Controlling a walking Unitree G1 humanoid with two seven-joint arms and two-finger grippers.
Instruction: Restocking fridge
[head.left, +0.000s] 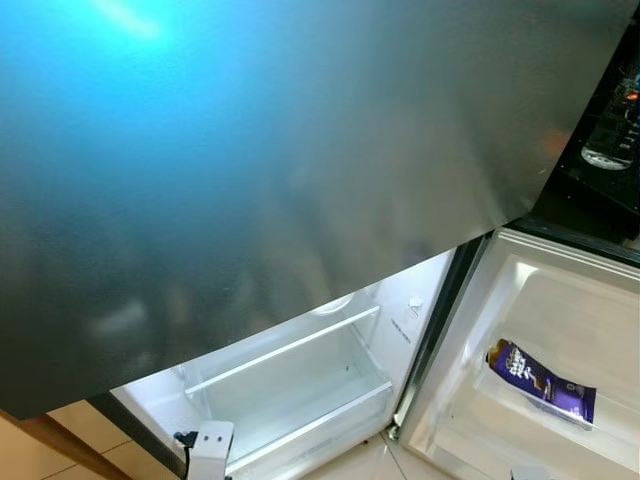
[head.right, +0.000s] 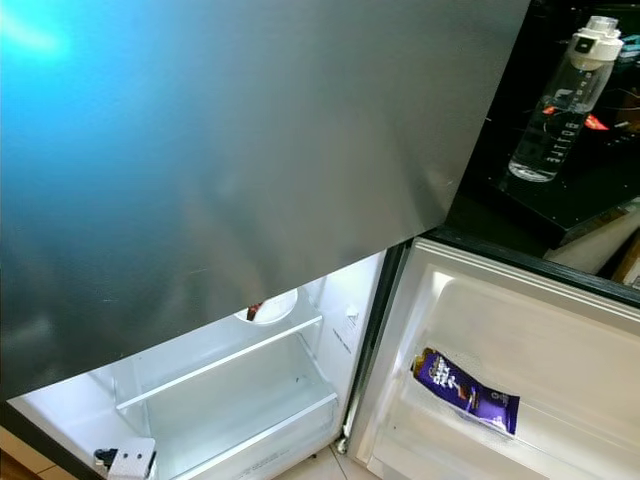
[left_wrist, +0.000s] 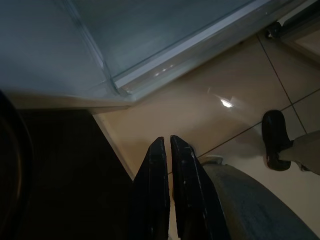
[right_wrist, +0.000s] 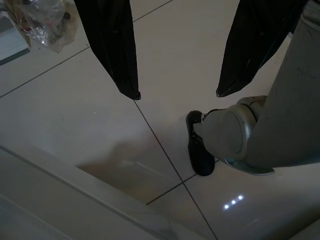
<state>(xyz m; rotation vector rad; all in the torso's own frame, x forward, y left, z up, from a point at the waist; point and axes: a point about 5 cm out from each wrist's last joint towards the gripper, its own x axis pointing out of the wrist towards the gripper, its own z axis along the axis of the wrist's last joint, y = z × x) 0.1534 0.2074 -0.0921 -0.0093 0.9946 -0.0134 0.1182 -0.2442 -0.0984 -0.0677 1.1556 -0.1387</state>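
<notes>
Item: purple snack packet (head.right: 465, 393), flat in open fridge door shelf (head.right: 560, 340), long axis slanting across it, on the robot's right. Right gripper (right_wrist: 177, 94): nearer, spread wide, pointing at floor. Left gripper (left_wrist: 167, 150): fingers pressed together, idle

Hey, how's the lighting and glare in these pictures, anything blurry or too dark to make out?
Eye views: the steel fridge door carries a bright blue glare at top left and smeared reflections; the lit fridge shelves and purple packet look sharp. Left wrist view: dim, dark lower left, a small light glint on the floor tiles. Right wrist view: evenly lit, with light dots reflected on the floor.
</notes>
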